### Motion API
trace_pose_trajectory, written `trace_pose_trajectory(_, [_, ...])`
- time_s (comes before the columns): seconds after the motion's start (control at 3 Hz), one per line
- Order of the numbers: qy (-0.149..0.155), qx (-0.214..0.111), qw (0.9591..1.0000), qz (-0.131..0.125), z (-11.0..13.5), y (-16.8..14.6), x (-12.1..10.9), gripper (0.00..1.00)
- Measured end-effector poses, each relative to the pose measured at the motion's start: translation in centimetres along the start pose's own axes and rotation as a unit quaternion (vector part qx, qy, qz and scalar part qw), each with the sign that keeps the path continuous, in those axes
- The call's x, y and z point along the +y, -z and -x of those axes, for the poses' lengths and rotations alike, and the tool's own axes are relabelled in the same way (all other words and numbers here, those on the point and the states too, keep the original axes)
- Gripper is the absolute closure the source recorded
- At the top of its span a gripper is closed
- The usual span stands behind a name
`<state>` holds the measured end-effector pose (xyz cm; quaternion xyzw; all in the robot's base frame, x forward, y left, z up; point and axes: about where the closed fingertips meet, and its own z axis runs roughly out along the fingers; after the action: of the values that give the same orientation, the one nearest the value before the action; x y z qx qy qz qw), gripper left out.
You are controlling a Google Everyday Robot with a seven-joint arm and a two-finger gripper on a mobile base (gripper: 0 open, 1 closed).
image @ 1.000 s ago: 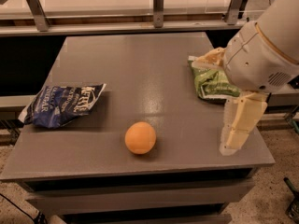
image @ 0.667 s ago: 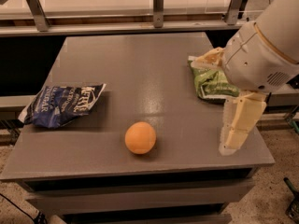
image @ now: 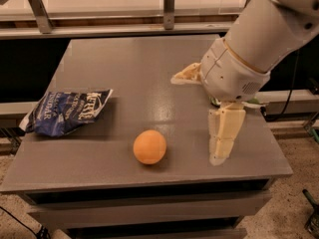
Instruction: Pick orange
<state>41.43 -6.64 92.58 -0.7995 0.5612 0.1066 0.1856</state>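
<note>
On the table (image: 134,68), gripper (image: 197,118) gapes wide near orange (image: 149,147); blue Kettle bag (image: 67,111) apart.

Bare grey tabletop (image: 134,68) lies all round the orange (image: 149,147), so you have open passage to it from above, from the back and from the right. The gripper (image: 196,120) hangs over the right part of the table with its fingers spread wide. One finger (image: 225,133) points down near the front right edge, and only bare surface separates it from the orange. The blue chip bag (image: 67,111) lies well apart, at the left edge. The bulky arm housing (image: 249,54) fills the room above the right rear corner.
</note>
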Motion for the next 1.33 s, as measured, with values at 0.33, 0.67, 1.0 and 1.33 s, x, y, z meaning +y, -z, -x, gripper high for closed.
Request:
trace_pose_trajectory(0.33, [0.022,-0.023,0.9995,0.001,0.3,-1.9,-0.7,0.0])
trace_pose_trajectory(0.67, [0.023,-0.043,0.9988,0.004,0.1,-3.6,-1.7,0.0])
trace_pose_trajectory(1.0, [0.033,-0.062,0.9972,0.026,1.0,-5.8,-1.8,0.0])
trace_pose_trajectory(1.33, [0.038,-0.083,0.9948,0.045,1.3,-7.9,-1.5,0.0])
